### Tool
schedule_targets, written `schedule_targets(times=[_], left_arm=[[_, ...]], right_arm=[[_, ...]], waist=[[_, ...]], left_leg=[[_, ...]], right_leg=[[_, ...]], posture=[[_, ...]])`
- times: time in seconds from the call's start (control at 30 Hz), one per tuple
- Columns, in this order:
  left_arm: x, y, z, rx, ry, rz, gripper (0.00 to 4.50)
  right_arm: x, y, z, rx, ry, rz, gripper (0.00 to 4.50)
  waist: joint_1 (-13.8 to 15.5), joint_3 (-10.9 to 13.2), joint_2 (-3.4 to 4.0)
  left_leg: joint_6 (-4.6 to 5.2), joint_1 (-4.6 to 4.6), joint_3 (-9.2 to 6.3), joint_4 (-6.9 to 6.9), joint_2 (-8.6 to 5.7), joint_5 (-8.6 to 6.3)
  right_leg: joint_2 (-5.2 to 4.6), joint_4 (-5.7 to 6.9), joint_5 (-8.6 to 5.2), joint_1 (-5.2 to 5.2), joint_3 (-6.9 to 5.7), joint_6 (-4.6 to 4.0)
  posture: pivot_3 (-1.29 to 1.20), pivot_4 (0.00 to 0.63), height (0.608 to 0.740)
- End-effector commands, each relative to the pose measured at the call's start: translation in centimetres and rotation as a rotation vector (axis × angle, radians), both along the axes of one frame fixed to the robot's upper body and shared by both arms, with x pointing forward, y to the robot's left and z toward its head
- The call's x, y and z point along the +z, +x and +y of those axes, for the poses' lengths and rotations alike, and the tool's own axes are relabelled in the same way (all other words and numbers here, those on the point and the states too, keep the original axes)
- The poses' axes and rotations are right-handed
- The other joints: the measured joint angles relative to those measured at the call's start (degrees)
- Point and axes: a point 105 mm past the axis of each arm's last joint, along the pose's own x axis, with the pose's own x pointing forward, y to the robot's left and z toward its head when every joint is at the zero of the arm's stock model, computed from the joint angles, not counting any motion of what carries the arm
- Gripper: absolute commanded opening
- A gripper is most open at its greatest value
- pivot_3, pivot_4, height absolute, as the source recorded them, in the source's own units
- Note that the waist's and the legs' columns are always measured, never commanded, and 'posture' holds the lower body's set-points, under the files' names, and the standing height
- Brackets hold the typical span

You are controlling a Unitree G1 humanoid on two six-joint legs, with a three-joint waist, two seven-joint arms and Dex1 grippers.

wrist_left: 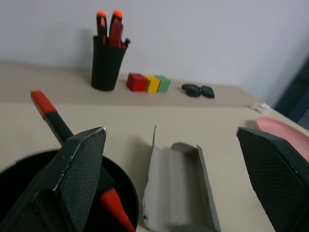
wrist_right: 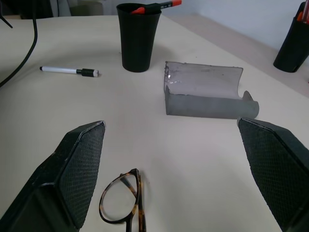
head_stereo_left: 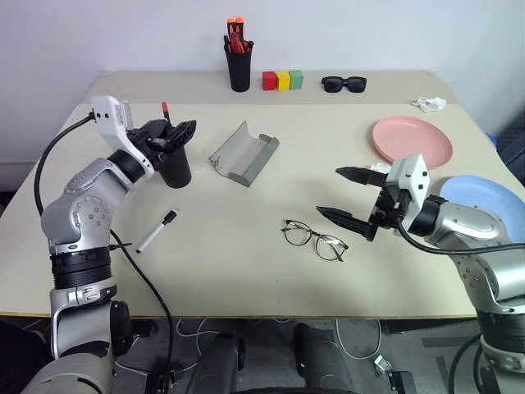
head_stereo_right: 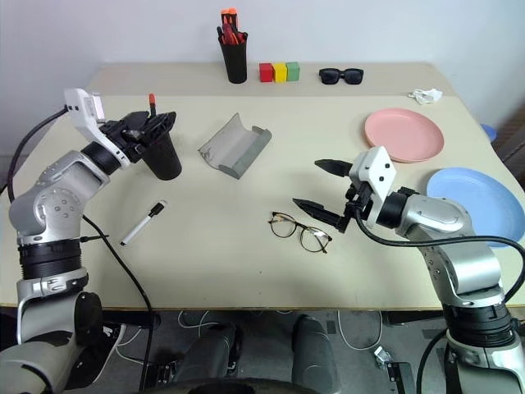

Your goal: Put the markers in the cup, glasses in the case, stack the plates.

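Spreading wide: the left gripper's (head_stereo_left: 174, 135) fingers are standing open over the rim of the cup, gripping nothing.
Right fingers: the right gripper (head_stereo_left: 353, 199) is hovering with its fingers parted and empty, just beside the glasses, pointing toward the table's middle.
Cup: the black tapered cup (head_stereo_left: 175, 170) is standing upright on the table (head_stereo_left: 246, 254), near the left side, mouth up.
Red-capped marker: the red-capped marker (head_stereo_left: 165, 109) is leaning inside the cup, its red cap sticking up past the rim toward the back wall.
Black-capped marker: the white-bodied marker (head_stereo_left: 156, 231) is lying flat in front of the cup, well apart from it, its long axis running diagonally with the black cap toward the table's middle.
Glasses: the thin dark wire-frame glasses (head_stereo_left: 315, 240) are resting on the table, temples folded, the frame running diagonally.
Case: the grey case (head_stereo_left: 244, 154) is lying open between cup and plates, flap raised, its trough running diagonally.
Plates: the pink plate (head_stereo_left: 412, 140) is lying flat at the right; the blue plate (head_stereo_left: 484, 195) is lying nearer, beside it, unstacked.
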Motion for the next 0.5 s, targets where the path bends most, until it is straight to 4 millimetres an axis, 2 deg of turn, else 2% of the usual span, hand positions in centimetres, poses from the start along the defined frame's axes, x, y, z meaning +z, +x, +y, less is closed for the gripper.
schedule_targets(times=[0.03,0.1,0.2,0.33,0.4,0.5], left_arm=[[1.4,-0.1,-1.4,-0.05,-0.033,-0.032,4.44],[1.0,0.0,-2.1,-0.076,-0.028,0.001,4.44],[0.4,0.2,-2.2,-0.073,-0.022,0.041,4.44],[-0.1,0.2,-1.1,-0.042,-0.027,0.075,4.44],[0.1,0.3,-0.1,-0.014,-0.032,0.07,4.44],[0.7,0.3,0.1,-0.017,-0.038,0.057,4.44]], right_arm=[[0.8,-0.5,0.4,0.013,0.006,-0.044,4.5],[0.8,-0.7,0.4,0.01,0.006,-0.047,4.5],[0.8,-0.7,0.3,0.005,0.004,-0.052,4.5],[0.8,-0.7,0.2,0.0,0.002,-0.056,4.5],[1.0,-0.7,-0.1,-0.003,0.0,-0.059,4.5],[1.1,-0.6,-0.2,-0.003,-0.004,-0.062,4.5]], waist=[[0.15,0.0,0.0],[0.26,0.0,0.0],[0.2,0.0,0.0],[-0.09,0.0,0.0],[-0.14,0.0,0.0],[-0.07,0.0,0.0]], left_leg=[[0.0,0.0,0.0,0.0,0.0,0.0],[-0.01,-0.01,0.0,0.0,0.0,0.0],[-0.01,-0.01,0.0,0.0,-0.01,0.01],[-0.01,0.01,-0.01,-0.02,0.0,0.01],[-0.01,0.02,0.0,-0.03,0.0,0.01],[-0.01,0.01,0.0,-0.03,0.0,0.01]], right_leg=[[0.0,0.0,0.0,0.0,0.0,0.0],[0.0,-0.01,0.0,0.01,0.0,0.0],[0.0,-0.01,0.0,0.01,0.01,0.0],[0.0,-0.01,0.0,0.0,0.01,-0.01],[0.0,0.0,0.0,0.0,0.01,0.0],[0.0,-0.01,0.0,0.0,0.01,0.0]], posture=[[0.0,0.15,0.74],[0.0,0.15,0.74],[0.0,0.15,0.74],[0.0,0.15,0.74],[0.0,0.15,0.74],[0.0,0.15,0.74]])
